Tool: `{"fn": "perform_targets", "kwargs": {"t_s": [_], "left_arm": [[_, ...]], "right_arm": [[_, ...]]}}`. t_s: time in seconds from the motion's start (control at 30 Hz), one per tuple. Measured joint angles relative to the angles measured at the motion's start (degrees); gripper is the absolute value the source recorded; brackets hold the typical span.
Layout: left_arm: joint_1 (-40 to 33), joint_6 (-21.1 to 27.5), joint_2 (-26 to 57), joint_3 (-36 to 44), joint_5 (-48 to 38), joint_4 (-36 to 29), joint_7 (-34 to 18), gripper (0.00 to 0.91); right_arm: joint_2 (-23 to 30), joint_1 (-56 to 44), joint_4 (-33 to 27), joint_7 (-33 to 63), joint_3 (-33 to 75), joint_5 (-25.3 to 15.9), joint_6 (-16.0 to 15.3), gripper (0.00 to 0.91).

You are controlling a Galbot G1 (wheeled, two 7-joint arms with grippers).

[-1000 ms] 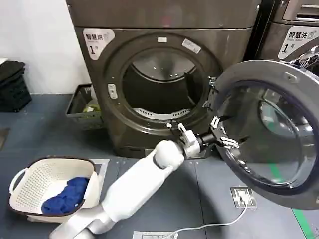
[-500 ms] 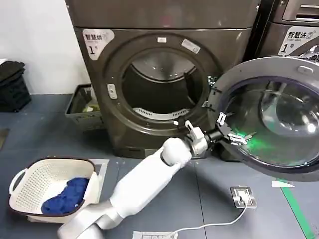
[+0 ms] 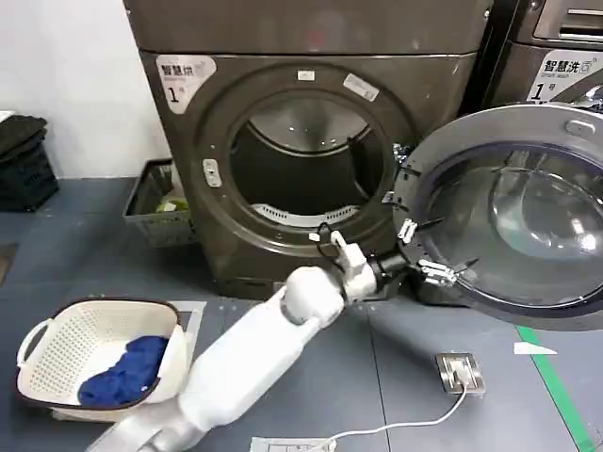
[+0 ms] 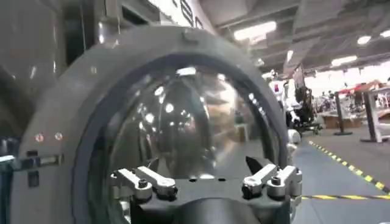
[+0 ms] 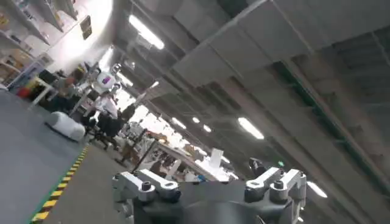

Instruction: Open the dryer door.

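Note:
The dryer door point(image 3: 443, 169) stands swung open to the right of the dark drum opening point(image 3: 301, 160), its grey back face and domed glass turned toward me. My left gripper point(image 3: 426, 252) is open at the door's lower hinge-side rim, with nothing between its fingers. I cannot tell whether it touches the rim. In the left wrist view the door's inner dome point(image 4: 183, 109) rises just beyond the open left gripper point(image 4: 202, 164). My right gripper point(image 5: 201, 176) is open and holds nothing, pointing up at a ceiling with strip lights.
A white laundry basket point(image 3: 57, 330) with a blue cloth point(image 3: 127, 367) sits on the floor at the left. A green crate point(image 3: 155, 202) stands beside the dryer. A floor socket point(image 3: 459, 372) with a white cable lies below the door. A second machine point(image 3: 556, 56) stands right.
The door has swung wider open, its face turning more toward me. My left gripper went right with it, then drew back a little to the left.

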Motion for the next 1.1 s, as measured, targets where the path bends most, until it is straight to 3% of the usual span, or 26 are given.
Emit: {"fn": "perform_targets", "kwargs": {"t_s": [0.2,0.33,0.43,0.63,0.9,1.1], "left_arm": [[7.7,4.9,7.3,-6.9,-2.5,-11.5,-5.0,0.907],[12.5,5.6,12.2,-12.9,-1.0,-16.2,-8.7,0.907],[15.9,5.9,15.3,-17.7,-1.5,-17.4,-11.8,0.907],[22.2,11.3,19.2,-28.6,-9.2,-18.5,-20.6,0.907],[29.5,18.3,20.7,-43.1,-22.6,-17.1,-31.7,0.907],[31.1,24.5,21.3,-48.8,-35.6,-15.7,-40.8,0.907]], "right_arm": [[0.0,-0.1,-0.5,-0.9,-0.4,1.1,-0.5,0.907],[0.0,-0.7,-1.5,-1.1,-1.0,1.1,-0.3,0.907],[0.0,-1.2,-2.2,-1.4,-1.3,1.1,-0.1,0.907],[0.0,-1.9,-4.3,-1.9,-1.9,1.0,-0.2,0.907],[-5.6,-2.4,-7.4,-3.1,-2.8,1.1,-0.3,0.907],[-8.7,-2.7,-8.9,-3.4,-3.4,1.1,-0.6,0.907]]}}
